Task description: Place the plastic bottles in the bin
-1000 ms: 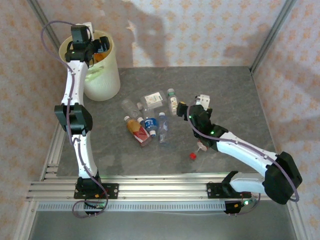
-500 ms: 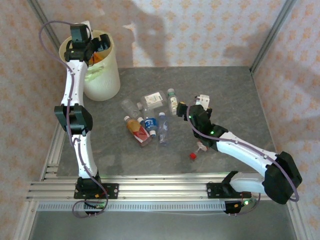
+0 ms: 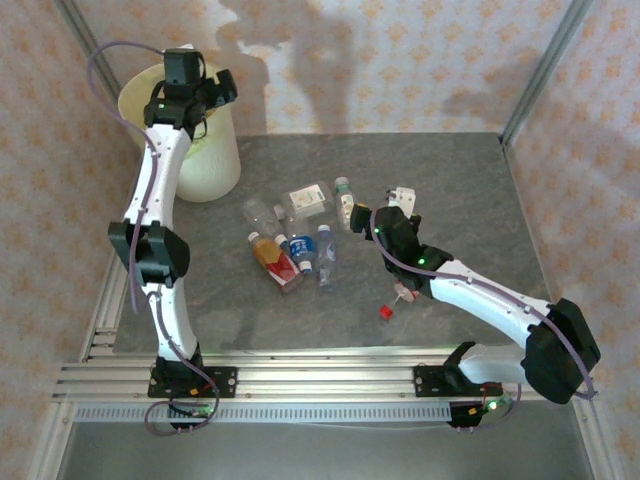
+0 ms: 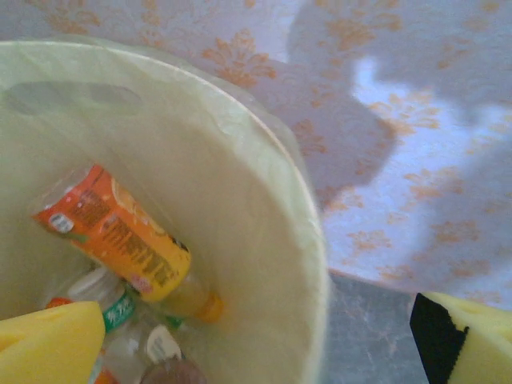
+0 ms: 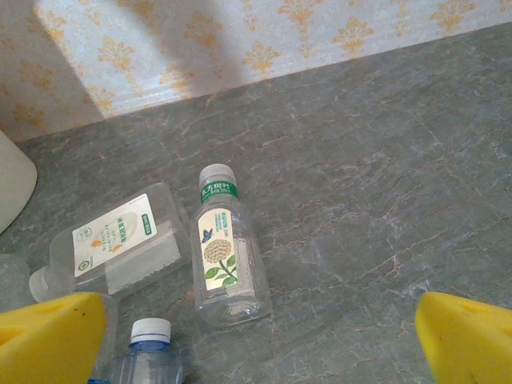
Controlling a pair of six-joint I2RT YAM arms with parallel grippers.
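Both arms reach out, jaws parted.
The left arm point(image 3: 150, 200) rises steeply to the far left, its left gripper point(image 4: 256, 344) tilted more sideways than down, pads wide apart. The right arm point(image 3: 480, 300) stretches low toward centre, its right gripper point(image 5: 258, 340) spread wide, holding nothing.

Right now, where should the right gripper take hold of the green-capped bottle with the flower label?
Probably grip the green-capped bottle across its labelled middle, straight from above. It lies flat, cap toward the back wall, so the right gripper can straddle its width; the flat bottle lies close on one side.
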